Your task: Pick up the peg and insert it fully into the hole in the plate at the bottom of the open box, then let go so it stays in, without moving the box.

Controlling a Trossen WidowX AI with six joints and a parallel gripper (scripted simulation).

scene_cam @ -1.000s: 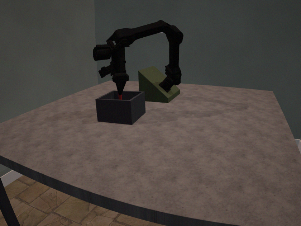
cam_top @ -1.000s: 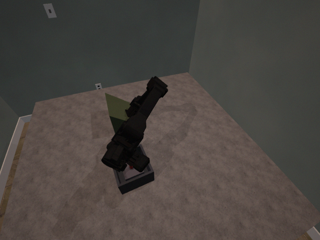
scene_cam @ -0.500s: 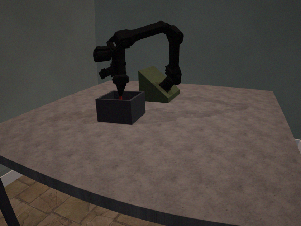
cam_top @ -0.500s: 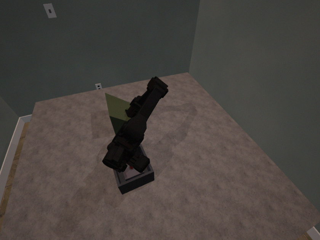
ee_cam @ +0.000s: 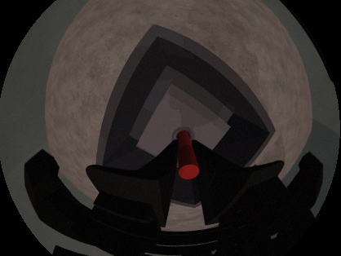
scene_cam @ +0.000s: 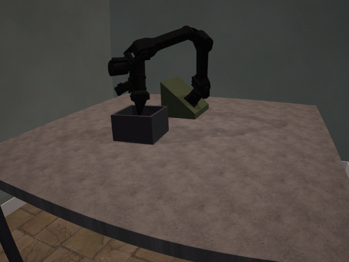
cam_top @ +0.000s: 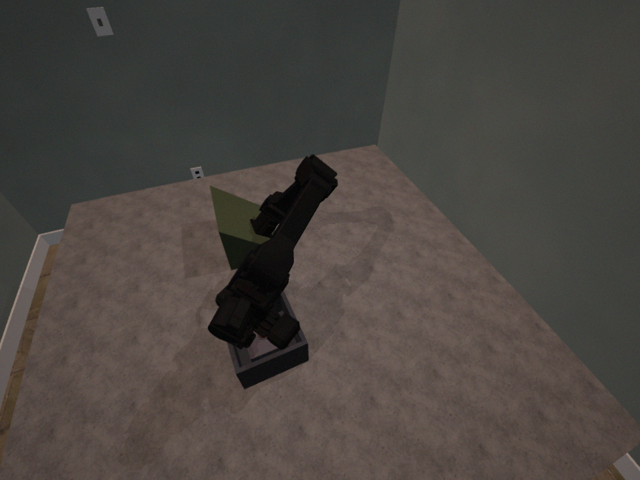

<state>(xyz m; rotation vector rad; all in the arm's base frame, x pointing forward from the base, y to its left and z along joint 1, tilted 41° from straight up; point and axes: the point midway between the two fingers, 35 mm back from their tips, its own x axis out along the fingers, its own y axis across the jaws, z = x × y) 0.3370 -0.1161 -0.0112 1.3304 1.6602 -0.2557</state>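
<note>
My gripper point(ee_cam: 184, 143) point(scene_cam: 139, 111) is shut on the red peg point(ee_cam: 186, 154) and reaches down into the open dark box point(cam_top: 279, 361) point(scene_cam: 141, 129) point(ee_cam: 246, 115). In the wrist view the peg points straight down at the pale plate point(ee_cam: 163, 121) on the box floor, and its far end meets the plate where a dark rim shows around it. The hole itself is hidden behind the peg. In the top and exterior views the fingertips are below the box rim and the peg is hidden by the arm and the box walls.
A green wedge-shaped block point(cam_top: 232, 216) point(scene_cam: 176, 98) stands behind the box at the arm's base. The box sits on a grey-brown table point(cam_top: 413, 335) point(scene_cam: 225, 169) with its edges well away.
</note>
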